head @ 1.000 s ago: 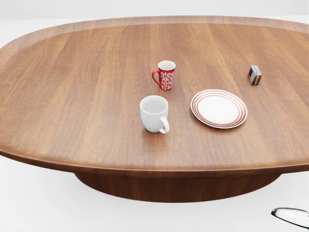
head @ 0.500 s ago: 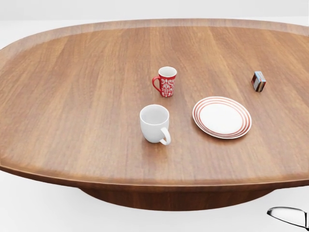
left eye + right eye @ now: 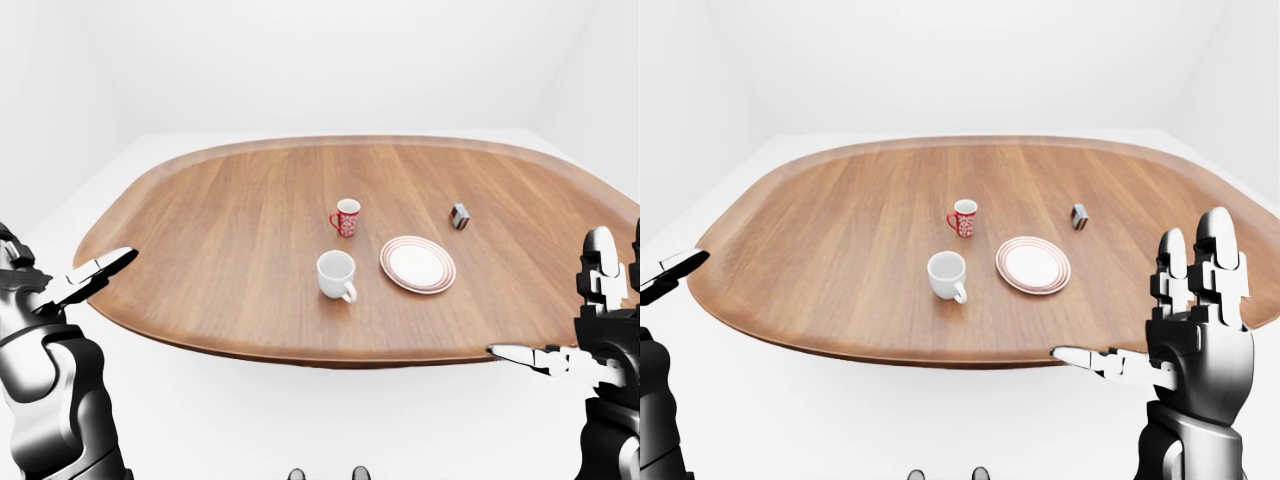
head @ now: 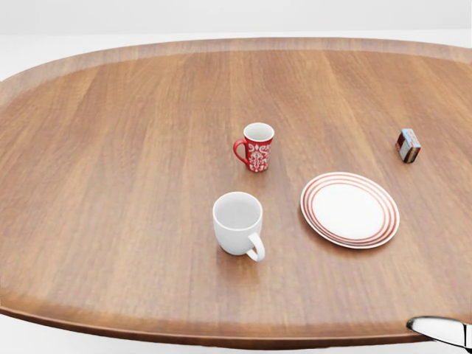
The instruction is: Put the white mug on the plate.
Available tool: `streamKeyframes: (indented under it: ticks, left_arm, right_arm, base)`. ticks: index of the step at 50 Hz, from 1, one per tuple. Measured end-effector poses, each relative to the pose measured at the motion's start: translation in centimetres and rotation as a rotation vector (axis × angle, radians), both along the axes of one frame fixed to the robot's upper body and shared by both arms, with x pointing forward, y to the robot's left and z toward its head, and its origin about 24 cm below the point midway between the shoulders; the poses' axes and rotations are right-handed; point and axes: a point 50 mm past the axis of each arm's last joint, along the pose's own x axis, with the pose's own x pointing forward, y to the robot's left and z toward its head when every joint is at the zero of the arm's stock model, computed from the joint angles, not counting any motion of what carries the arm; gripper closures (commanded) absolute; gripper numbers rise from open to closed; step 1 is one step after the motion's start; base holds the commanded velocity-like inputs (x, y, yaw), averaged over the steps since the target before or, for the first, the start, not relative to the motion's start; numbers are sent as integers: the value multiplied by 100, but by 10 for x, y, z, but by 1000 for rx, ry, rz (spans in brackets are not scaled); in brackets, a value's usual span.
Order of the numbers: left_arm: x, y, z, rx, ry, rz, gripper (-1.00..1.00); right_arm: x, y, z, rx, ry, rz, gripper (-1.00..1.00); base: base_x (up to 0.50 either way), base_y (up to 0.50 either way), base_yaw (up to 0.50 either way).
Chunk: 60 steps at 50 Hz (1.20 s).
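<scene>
White mug (image 4: 237,223) stands upright left of the plate (image 4: 349,209); both hands, left (image 3: 70,285) and right (image 3: 1185,320), hang released, well apart from it.

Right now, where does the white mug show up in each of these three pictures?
Left-eye view: white mug just right of centre.
Head view: centre, lower half.
Right-eye view: slightly left of centre.
Shared landmark: the red-ringed plate sits to its right in every view.
</scene>
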Motion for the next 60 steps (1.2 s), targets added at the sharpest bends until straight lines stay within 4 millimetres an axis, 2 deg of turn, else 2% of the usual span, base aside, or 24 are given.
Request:
streamKeyframes:
  ticks: [51, 60]
  left_arm:
    - [3, -1, -5, -7, 21, -10, -100]
    - [3, -1, -5, -7, 19, -11, -100]
  right_arm:
    - [3, 3, -3, -1, 16, 20, -100]
    - [6, 5, -3, -10, 20, 27, -100]
  base:
    - [30, 0, 0]
    - [3, 0, 0]
